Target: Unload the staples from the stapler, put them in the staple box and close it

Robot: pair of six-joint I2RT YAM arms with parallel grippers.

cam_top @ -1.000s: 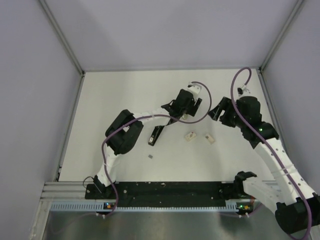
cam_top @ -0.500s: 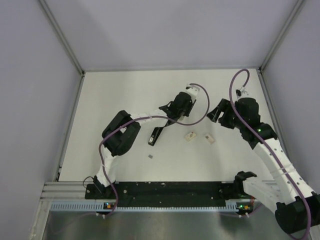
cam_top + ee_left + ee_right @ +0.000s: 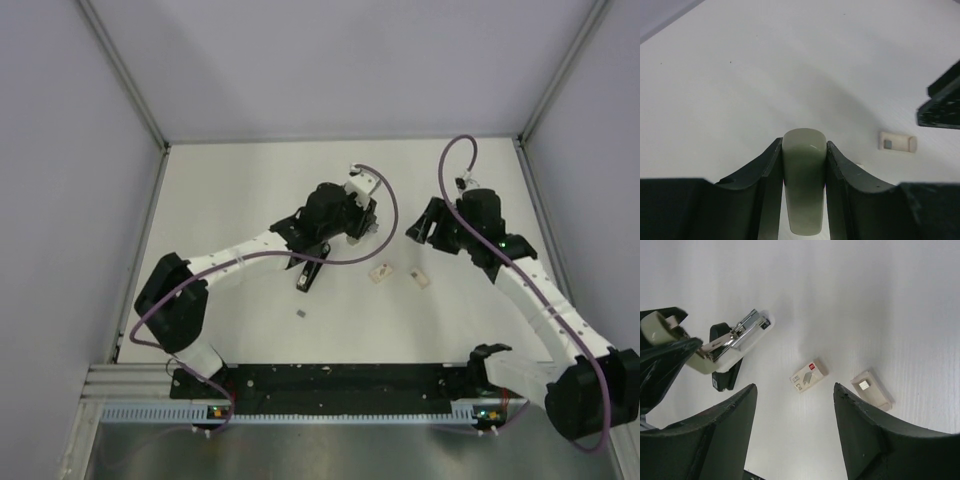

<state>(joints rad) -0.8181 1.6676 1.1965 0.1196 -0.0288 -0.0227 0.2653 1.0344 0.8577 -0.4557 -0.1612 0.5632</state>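
The left gripper (image 3: 804, 146) is squeezed tight on a green stick (image 3: 804, 200). The black stapler (image 3: 308, 273) lies on the table (image 3: 230, 190), just under that gripper. The staples (image 3: 302, 314), a tiny grey bit, lie near it, on the side closer to the arm bases. The right gripper (image 3: 795, 389) hangs with its fingers wide apart and holds nothing, above a small box (image 3: 809, 376) and a tray (image 3: 871, 388).

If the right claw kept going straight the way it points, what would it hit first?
Probably the small white box on the table, centred between the open fingers of the right gripper; depth is unclear.
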